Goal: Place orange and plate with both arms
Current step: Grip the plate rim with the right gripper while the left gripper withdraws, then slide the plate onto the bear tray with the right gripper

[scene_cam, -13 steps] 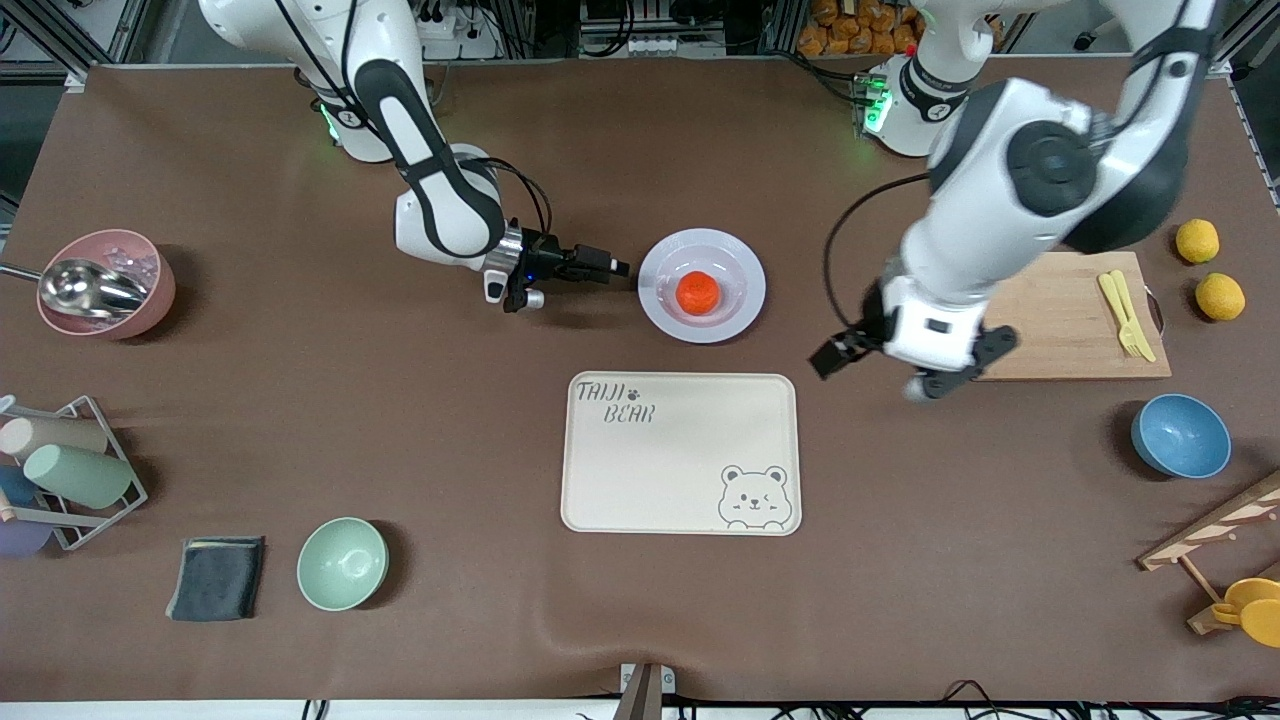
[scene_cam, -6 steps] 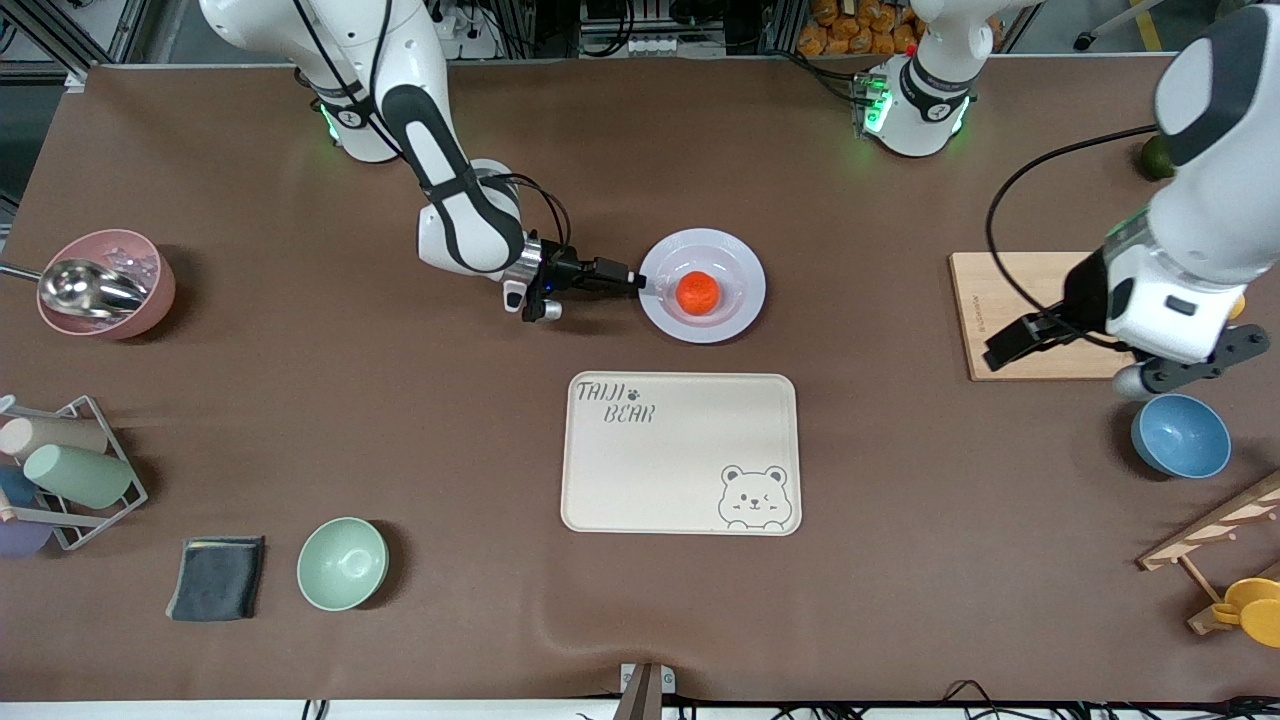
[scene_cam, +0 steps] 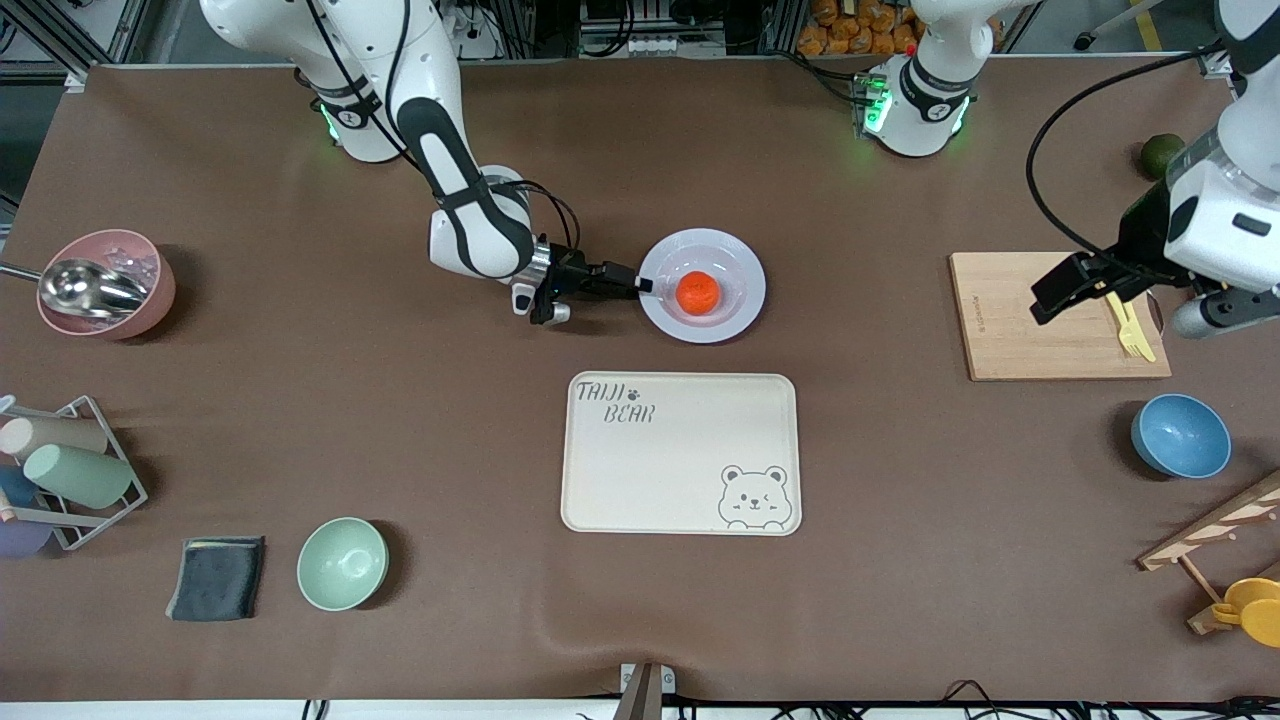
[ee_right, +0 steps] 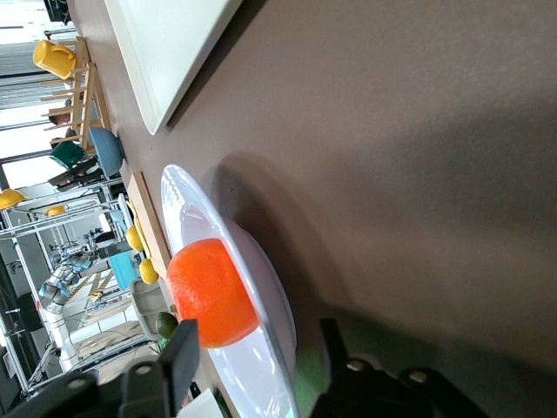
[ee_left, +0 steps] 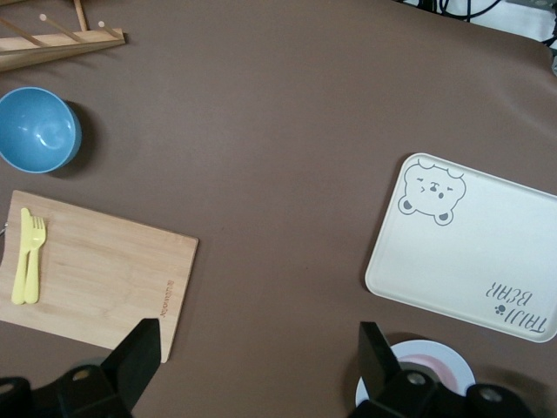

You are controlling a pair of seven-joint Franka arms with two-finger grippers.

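The orange (scene_cam: 697, 292) lies in the middle of the plate (scene_cam: 735, 315), which stands on the table farther from the front camera than the bear tray. My right gripper (scene_cam: 640, 285) is low at the plate's rim on the right arm's side, open, with the rim between its fingers. The right wrist view shows the orange (ee_right: 209, 292), the plate's rim (ee_right: 187, 209) and the open gripper (ee_right: 261, 361) astride it. My left gripper (scene_cam: 1095, 290) is open and empty, raised over the cutting board. In its wrist view the gripper (ee_left: 261, 366) is wide open, with the plate's edge (ee_left: 452, 361) partly hidden.
The cream bear tray (scene_cam: 680, 452) lies nearer the front camera than the plate. A wooden cutting board (scene_cam: 1040, 330) with yellow cutlery (scene_cam: 1128, 318), a blue bowl (scene_cam: 1180, 435) and a dark green fruit (scene_cam: 1160, 152) are at the left arm's end. A green bowl (scene_cam: 341, 563), a dark cloth (scene_cam: 216, 577) and a pink bowl (scene_cam: 105, 285) are at the right arm's end.
My right gripper has slid up to the plate's rim. My left arm has swung away from the plate toward its own end of the table, over the cutting board.
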